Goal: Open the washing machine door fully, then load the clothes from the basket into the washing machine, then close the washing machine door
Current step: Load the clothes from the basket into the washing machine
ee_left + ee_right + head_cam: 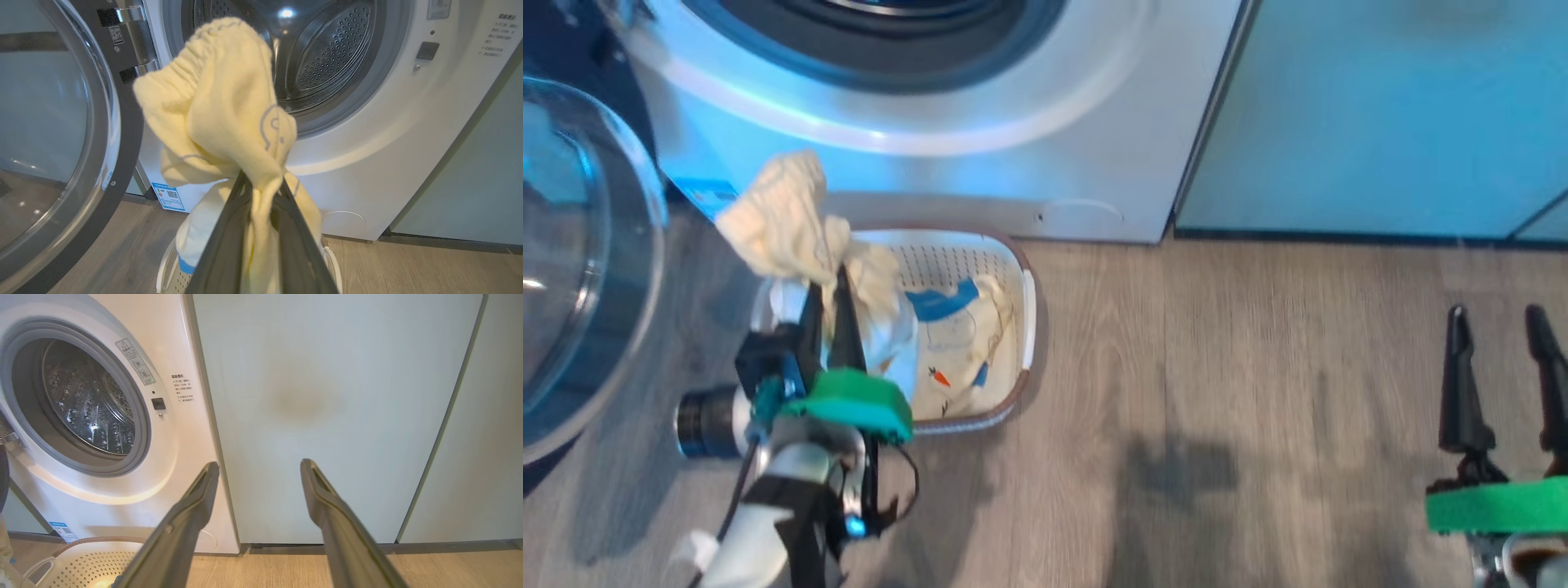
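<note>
The pale forearm (pixel 760 523) of the left arm rises from the lower left, with a green band (pixel 854 400) at the wrist. Its dark two-fingered left claw (pixel 829 282) points up, jaws pinched on a cream-white soft fabric garment (pixel 784 212). The dark two-fingered right claw (pixel 1496 314) rests at the lower right, its fingers upright and spread wide.
</note>
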`<state>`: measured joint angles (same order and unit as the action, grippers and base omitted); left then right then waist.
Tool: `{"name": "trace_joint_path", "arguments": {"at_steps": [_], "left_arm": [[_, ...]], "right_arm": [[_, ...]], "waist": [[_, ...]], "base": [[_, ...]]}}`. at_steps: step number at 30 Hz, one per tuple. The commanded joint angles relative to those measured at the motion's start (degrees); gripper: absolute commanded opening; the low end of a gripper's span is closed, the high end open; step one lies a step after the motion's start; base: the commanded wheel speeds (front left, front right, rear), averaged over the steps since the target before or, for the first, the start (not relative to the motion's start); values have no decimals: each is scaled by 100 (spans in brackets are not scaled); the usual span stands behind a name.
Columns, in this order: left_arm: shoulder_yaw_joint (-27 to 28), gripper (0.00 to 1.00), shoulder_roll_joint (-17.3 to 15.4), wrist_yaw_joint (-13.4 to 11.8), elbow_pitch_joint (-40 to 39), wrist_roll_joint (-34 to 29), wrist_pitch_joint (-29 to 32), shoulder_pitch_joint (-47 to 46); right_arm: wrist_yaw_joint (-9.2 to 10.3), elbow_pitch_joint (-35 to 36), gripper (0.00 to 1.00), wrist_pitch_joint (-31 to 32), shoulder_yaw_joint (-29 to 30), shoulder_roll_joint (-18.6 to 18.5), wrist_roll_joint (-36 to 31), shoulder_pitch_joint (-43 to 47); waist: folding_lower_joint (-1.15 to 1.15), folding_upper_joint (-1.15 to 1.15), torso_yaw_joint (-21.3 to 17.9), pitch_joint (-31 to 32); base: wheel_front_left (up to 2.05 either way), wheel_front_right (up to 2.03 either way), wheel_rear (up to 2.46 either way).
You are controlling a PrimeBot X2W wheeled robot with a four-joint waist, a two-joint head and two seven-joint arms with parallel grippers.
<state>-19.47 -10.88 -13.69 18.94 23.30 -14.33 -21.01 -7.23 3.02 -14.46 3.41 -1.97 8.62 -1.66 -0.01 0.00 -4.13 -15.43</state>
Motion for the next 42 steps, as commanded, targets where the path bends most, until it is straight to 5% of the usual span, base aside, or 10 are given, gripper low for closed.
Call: {"name": "trace_joint_path", "arguments": {"at_steps": [1,19,42], "left_arm": [[151,0,-189,-92,-280,-63,-3,6],[-46,0,-394,-358,-1236,-18,421,1177],[-185,0,-442,-383,-1353,10,571,1093]], "right_arm": [[-25,149,100,-54,-117,-100,-55,18],[-25,222,100,128,-126,-93,-188,727],[-25,292,100,185,-156,-91,-81,760]], "waist": [[1,0,80,217],[1,0,210,1170],[1,0,188,1070]], "base": [[0,0,0],[0,0,0],[0,0,0]]}}
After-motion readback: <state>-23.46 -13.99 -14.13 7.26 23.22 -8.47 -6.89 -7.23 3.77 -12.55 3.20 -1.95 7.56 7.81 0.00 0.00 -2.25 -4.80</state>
